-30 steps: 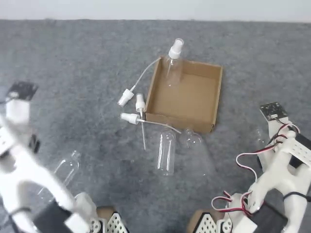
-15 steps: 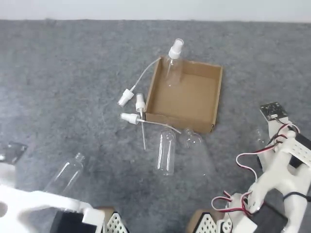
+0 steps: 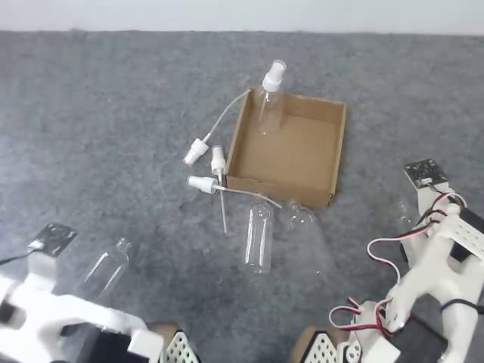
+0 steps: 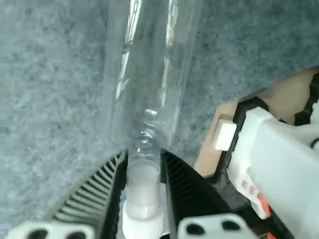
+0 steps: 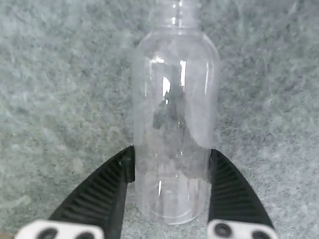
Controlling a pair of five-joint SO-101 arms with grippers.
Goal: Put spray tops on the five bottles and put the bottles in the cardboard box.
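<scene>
Nearest of all, the left claw [image 4: 143, 158] is clenched on a white spray top, just off one end of the left bottle [image 4: 149, 64]. Its two black fingers [image 4: 107, 184] press in from both sides. This see-through bottle has no top on its far end, and it lies flat on the grey bench [image 3: 113, 113], running away from the claw. Beside it is the white left arm [image 3: 45, 302]. On the other side, the right claw [image 5: 171, 153] is grasping the right bottle [image 5: 174, 114] by its bottom end, with a finger on each side. That bottle lies on the bench too, and its open neck points away from the claw. A bit farther out, in the middle, two more bare bottles lie down. One [image 3: 257, 236] is in front of the cardboard box [image 3: 333, 162], and the other [image 3: 299, 215] is just beside the box's near wall. To the left of the box lie three loose white spray tops [image 3: 198, 150] [image 3: 218, 160] [image 3: 203, 184] with thin tubes, all close together. Farthest away, a capped bottle [image 3: 268, 106] sits at the far left corner of the box. Its white top pokes out over the far wall.
</scene>
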